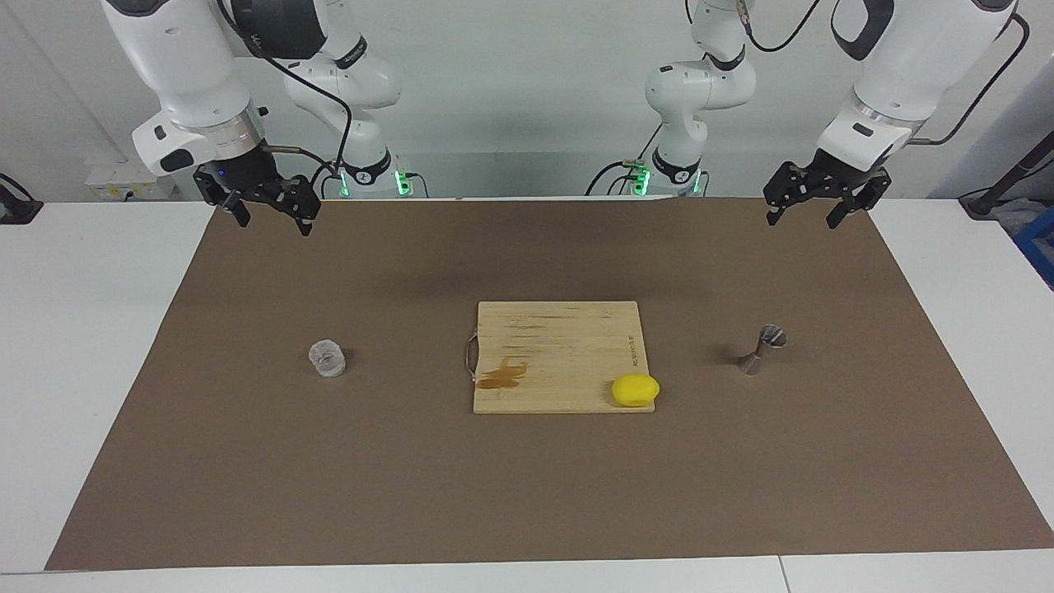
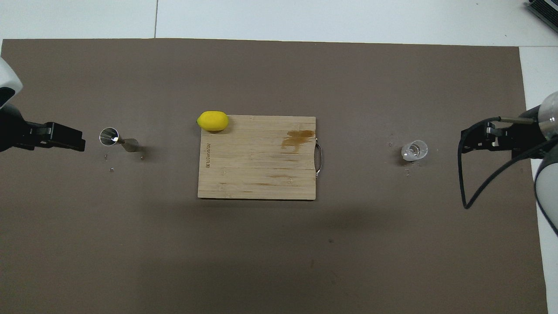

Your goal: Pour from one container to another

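The small clear glass cup with a faceted wall [image 1: 328, 359] stood upright on the brown mat [image 1: 527, 494], toward the right arm's end of the table, well apart from the bamboo cutting board [image 1: 560, 346] at the middle. The shiny steel hourglass-shaped jigger [image 1: 762, 349] stood on the mat toward the left arm's end, also clear of the board, one round mouth facing up. A yellow lemon [image 1: 635, 389] sat on the board's corner farthest from the robots, on the jigger's side; a brown stain marked the board near its metal handle [image 1: 470, 357], on the cup's side.

The right gripper [image 1: 268, 216] hung in the air over the mat, toward the cup's end, its fingers spread wide and holding nothing. The left gripper [image 1: 810, 211] hung likewise over the mat at the jigger's end, fingers apart and empty. Neither gripper touched the cup or the jigger.
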Controlling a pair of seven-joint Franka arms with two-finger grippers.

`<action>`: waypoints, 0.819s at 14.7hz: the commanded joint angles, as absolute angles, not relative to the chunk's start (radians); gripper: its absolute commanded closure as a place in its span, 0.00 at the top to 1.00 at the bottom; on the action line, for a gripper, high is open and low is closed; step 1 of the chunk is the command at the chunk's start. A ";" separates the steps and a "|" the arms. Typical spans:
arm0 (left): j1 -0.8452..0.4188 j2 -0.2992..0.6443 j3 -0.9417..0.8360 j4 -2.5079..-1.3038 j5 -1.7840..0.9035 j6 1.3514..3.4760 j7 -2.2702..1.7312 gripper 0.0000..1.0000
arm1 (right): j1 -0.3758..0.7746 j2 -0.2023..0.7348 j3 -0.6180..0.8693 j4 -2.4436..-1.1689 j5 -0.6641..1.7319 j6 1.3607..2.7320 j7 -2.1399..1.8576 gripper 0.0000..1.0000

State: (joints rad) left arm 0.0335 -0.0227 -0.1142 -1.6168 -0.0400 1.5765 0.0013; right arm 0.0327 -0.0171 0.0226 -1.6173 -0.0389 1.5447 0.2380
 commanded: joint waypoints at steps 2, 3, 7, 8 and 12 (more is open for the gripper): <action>0.044 0.032 -0.107 -1.606 -0.083 1.565 -0.040 1.00 | 0.021 -0.040 0.023 -1.643 -0.015 1.552 0.216 1.00; 0.046 0.061 -0.098 -1.582 -0.083 1.545 -0.054 1.00 | 0.021 -0.040 0.023 -1.643 -0.015 1.552 0.216 1.00; 0.098 0.164 -0.074 -1.506 -0.132 1.480 -0.109 1.00 | 0.021 -0.040 0.023 -1.643 -0.015 1.552 0.216 1.00; 0.116 0.175 -0.074 -1.506 -0.167 1.485 -0.158 1.00 | 0.021 -0.040 0.023 -1.643 -0.015 1.552 0.216 1.00; 0.225 0.210 -0.074 -1.554 -0.342 1.569 -0.433 1.00 | 0.021 -0.040 0.023 -1.643 -0.015 1.552 0.216 1.00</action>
